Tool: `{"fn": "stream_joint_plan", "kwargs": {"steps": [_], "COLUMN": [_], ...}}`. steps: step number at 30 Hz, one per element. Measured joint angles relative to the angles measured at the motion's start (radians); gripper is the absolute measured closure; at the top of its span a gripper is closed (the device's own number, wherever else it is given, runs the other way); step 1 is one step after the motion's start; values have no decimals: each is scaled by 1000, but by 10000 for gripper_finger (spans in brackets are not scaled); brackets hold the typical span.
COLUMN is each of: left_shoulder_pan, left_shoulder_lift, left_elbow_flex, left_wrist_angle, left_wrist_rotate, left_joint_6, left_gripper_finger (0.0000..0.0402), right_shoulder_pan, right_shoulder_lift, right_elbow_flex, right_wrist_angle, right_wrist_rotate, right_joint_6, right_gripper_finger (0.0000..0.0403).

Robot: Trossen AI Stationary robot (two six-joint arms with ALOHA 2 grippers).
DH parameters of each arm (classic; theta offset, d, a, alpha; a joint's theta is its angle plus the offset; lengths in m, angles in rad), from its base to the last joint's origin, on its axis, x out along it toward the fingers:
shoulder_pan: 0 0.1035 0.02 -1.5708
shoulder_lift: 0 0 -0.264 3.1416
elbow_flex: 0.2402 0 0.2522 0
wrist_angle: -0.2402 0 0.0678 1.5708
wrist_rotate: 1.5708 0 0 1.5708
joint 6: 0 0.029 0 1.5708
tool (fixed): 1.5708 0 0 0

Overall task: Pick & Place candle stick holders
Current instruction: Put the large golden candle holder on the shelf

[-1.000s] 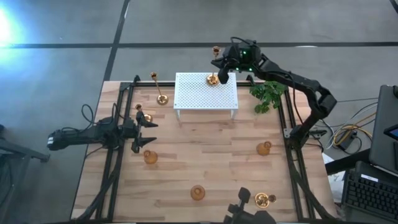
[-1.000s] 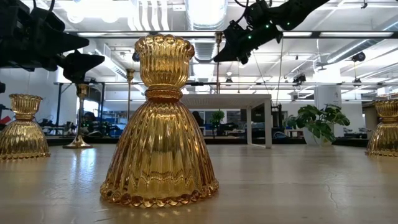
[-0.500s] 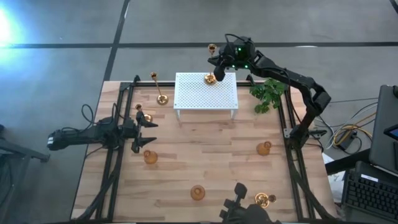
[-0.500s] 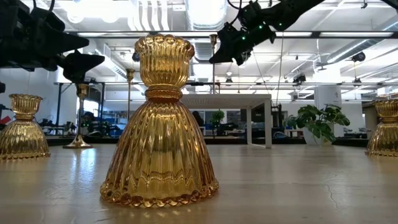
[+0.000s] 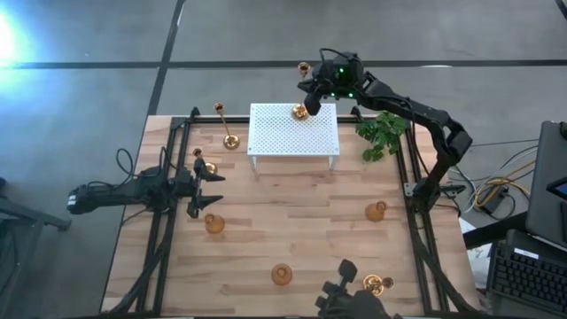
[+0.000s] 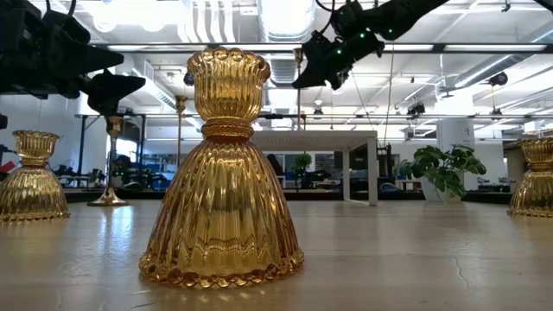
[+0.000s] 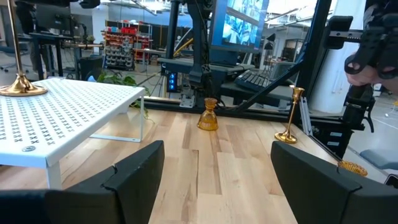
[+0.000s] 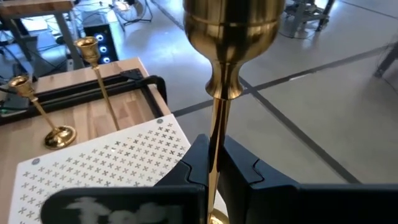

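Fingers of my right gripper (image 8: 214, 163) clench the thin stem of a tall shiny brass candle stick holder (image 8: 231, 37), its base on the white perforated metal stand (image 5: 292, 130). My left gripper (image 7: 214, 163) hangs open above the wooden table (image 5: 292, 226).

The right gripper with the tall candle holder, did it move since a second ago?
Yes. The right gripper, shut on the tall holder, has shifted slightly toward the left arm's side along the white stand's far edge.

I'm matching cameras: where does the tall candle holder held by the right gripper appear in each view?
High: tall holder at the white stand's back edge, in the right gripper.
Low: upper middle, above the stand.
Left wrist: far left, base on the stand.
Right wrist: centre, stem clamped.
Landmark: the white stand.
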State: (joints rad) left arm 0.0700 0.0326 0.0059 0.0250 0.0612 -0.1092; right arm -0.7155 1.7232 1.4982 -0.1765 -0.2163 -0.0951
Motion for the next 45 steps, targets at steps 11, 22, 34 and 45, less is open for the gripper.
{"fn": "stream_joint_plan", "kwargs": {"steps": [11, 22, 34, 45], "left_shoulder_pan": [0, 0, 0, 0], "left_shoulder_lift": [0, 0, 0, 0], "left_elbow_flex": [0, 0, 0, 0], "left_wrist_angle": [0, 0, 0, 0], "left_wrist_rotate": [0, 0, 0, 0], "left_joint_6": [0, 0, 0, 0], "left_gripper_finger": [101, 101, 101, 101], "right_shoulder_pan": [-3, -3, -3, -3], "right_shoulder_lift": [-25, -35, -38, -39], "right_elbow_flex": [-2, -13, -15, -14], "right_wrist_angle": [-55, -58, -65, -83], "right_wrist_rotate": [19, 17, 9, -3], "right_joint_6": [-5, 0, 6, 6], "right_gripper_finger": [391, 391, 391, 390]}}
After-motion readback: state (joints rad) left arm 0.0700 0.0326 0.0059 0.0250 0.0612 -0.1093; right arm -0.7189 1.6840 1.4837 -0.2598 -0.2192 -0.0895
